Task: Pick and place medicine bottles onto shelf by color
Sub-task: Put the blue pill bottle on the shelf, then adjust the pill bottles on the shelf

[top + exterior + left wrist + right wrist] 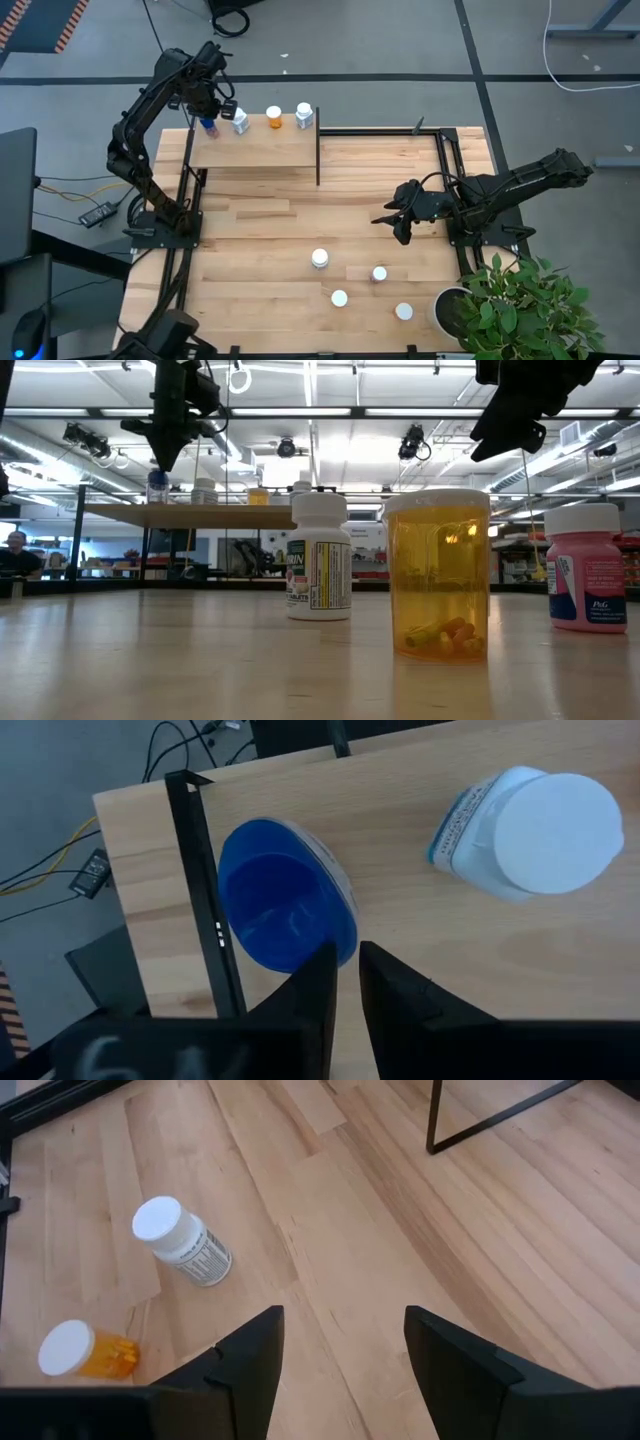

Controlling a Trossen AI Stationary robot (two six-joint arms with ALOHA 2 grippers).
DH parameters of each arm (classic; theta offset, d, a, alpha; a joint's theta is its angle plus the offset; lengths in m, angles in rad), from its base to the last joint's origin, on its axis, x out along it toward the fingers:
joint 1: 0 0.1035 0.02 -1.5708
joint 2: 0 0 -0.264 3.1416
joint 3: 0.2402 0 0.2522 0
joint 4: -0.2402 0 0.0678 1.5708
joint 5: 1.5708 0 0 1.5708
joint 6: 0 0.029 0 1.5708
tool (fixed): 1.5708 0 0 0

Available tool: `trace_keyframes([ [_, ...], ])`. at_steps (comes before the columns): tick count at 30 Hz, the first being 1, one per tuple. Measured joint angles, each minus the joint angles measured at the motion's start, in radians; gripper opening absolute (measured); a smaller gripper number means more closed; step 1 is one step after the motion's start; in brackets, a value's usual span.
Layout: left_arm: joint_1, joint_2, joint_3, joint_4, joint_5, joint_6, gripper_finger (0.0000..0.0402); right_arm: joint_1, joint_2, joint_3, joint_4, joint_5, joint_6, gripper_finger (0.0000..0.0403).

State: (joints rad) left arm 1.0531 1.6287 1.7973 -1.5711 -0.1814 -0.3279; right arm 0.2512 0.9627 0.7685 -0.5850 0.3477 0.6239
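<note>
The shelf (262, 148) stands at the table's far left and carries a row of medicine bottles: a blue-capped one (285, 910) at its left end, then a white-capped, blue-labelled one (540, 820), an orange one (273, 117) and a white one (304, 116). My left gripper (345, 975) points down over the shelf's left end beside the blue cap, shut, nothing between its fingers. My right gripper (345, 1345) hangs open over the table's right half. Several more bottles stand upright on the table's near half, among them a white one (182, 1242) and an orange one (85, 1350). My left gripper comes from above with its shut fingers (315, 985) at the rim of the blue cap (330, 935). Whether a fingertip touches the cap, I cannot tell. The blue-capped bottle stands upright on the shelf.
A potted plant (520, 305) fills the table's near right corner. The shelf's black frame (318, 150) runs along its right end. In the low view a white bottle (319, 555), an orange one (437, 575) and a pink one (586, 567) stand close.
</note>
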Motion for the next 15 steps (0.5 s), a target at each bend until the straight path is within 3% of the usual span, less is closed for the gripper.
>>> trace_keyframes([
  [9, -0.069, 0.000, 0.000, 0.000, 0.018, -0.040, 0.0068, 0.000, 0.000, 0.000, 0.000, 0.000, 0.024, 0.0216],
  [15, -0.135, 0.000, 0.000, 0.041, 0.018, -0.043, 0.0116, 0.000, 0.000, 0.000, 0.000, 0.000, 0.027, 0.0216],
])
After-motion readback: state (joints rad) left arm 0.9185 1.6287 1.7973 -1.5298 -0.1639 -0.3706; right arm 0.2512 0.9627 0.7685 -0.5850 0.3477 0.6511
